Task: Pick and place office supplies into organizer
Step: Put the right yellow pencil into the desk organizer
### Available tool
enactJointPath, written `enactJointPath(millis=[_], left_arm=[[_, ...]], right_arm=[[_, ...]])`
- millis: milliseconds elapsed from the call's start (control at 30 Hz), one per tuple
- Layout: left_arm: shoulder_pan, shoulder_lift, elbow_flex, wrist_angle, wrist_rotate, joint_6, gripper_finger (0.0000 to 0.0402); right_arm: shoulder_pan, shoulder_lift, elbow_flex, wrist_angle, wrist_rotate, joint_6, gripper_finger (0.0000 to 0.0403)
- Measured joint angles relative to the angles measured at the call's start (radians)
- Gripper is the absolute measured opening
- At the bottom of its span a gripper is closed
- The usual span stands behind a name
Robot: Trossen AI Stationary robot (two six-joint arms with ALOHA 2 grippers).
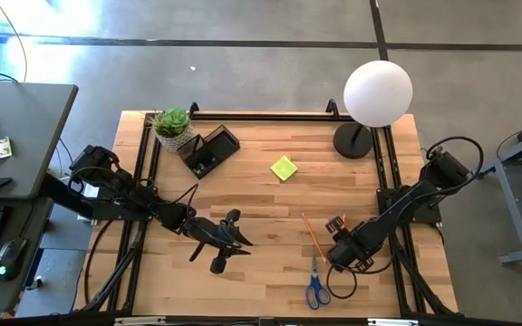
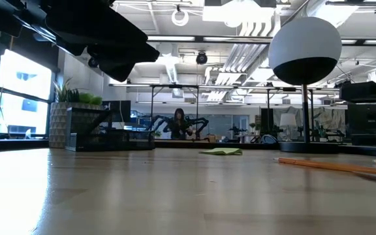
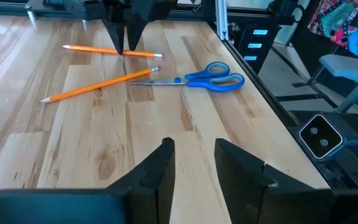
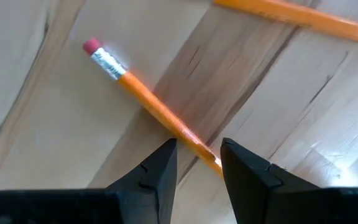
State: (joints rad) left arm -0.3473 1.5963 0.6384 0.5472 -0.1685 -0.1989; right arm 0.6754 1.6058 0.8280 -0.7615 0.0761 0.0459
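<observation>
On the wooden table, right gripper straddles a pencil.

1. Two orange wooden pencils are laid flat near blue-handled scissors.
2. Yellow-green square sticky pad is left mid-table.
3. Dark rectangular organizer box is parked beside the plant.

Overhead, table-level and both wrist views share the pencils.

A robotics lab: wooden worktop on polished concrete, exposed ceiling ducts, more robot arms behind.
</observation>
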Motion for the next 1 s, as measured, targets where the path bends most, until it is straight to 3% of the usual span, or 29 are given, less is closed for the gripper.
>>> enactJointPath(millis=[167, 533, 1000], left_arm=[[0.0, 0.0, 0.0, 0.001, 0.0, 0.0, 0.0101], [0.0, 0.0, 0.0, 0.001, 0.0, 0.0, 0.0101], [0.0, 0.0, 0.0, 0.001, 0.0, -0.001, 0.0101]], right_arm=[[0.0, 0.0, 0.0, 0.012, 0.0, 0.053, 0.0101], [0.0, -0.002, 0.0, 0.039, -0.029, 0.078, 0.0006], [-0.001, 0.0, -0.001, 0.088, -0.06, 0.123, 0.004]])
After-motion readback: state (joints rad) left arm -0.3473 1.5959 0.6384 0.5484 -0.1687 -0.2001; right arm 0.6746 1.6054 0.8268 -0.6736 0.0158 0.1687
